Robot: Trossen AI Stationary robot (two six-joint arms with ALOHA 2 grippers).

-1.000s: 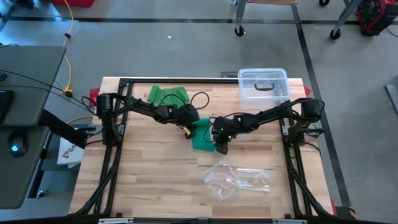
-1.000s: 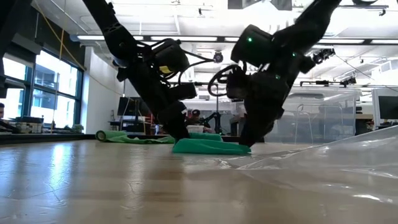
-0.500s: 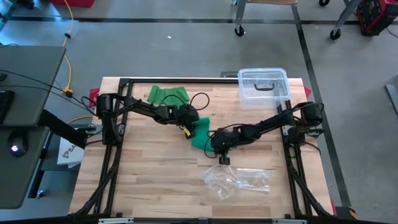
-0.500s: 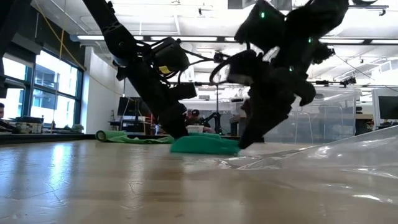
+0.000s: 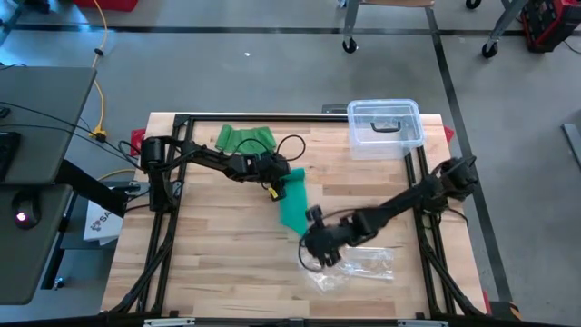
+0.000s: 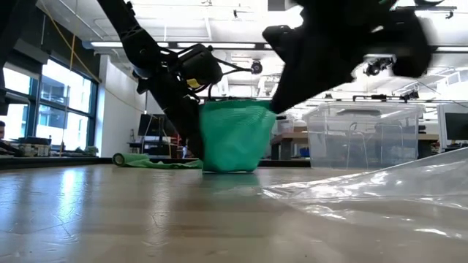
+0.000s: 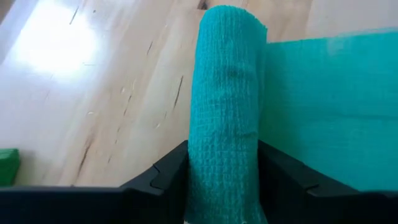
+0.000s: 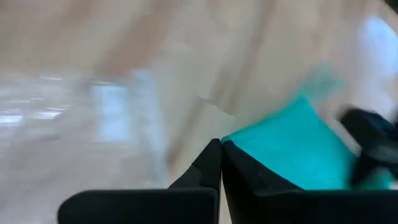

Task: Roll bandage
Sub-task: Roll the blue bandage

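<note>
A teal bandage [image 5: 294, 202] runs as a flat strip from its rolled end [image 7: 227, 106] toward the table's near side. My left gripper [image 5: 275, 184] is shut on that roll at mid-table. My right gripper [image 5: 311, 238] is shut on the strip's other end, nearer the table's front edge. In the low view the strip [image 6: 230, 135] stands raised like a sheet, its lower edge near the table. A second green bandage [image 5: 243, 138] lies loosely at the far left. My left gripper pinches the rolled end's two sides [image 7: 205, 171] between its two fingers [image 7: 165, 177], which slant down and lie along the roll. The flat strip [image 7: 329, 106] leaves the roll to one side. My right gripper holds the strip's free end [image 8: 249, 144] between its shut fingertips [image 8: 214, 163], slanting down. The end is lifted off the table and the strip is drawn out away from the roll; one layer or several, I cannot tell.
A crumpled clear plastic bag [image 5: 352, 263] lies at the near right, just beside my right gripper. A clear lidded box [image 5: 385, 124] stands at the far right. A black cable [image 5: 292, 145] loops by the left arm. Bare wood lies at the near left.
My right gripper has shut on the bandage's loose end, rolled its wrist, and gone up and toward the table's near edge. The bandage, a flat folded heap a second ago, is now drawn out into a long raised strip, while the rolled end stays in my left gripper.
</note>
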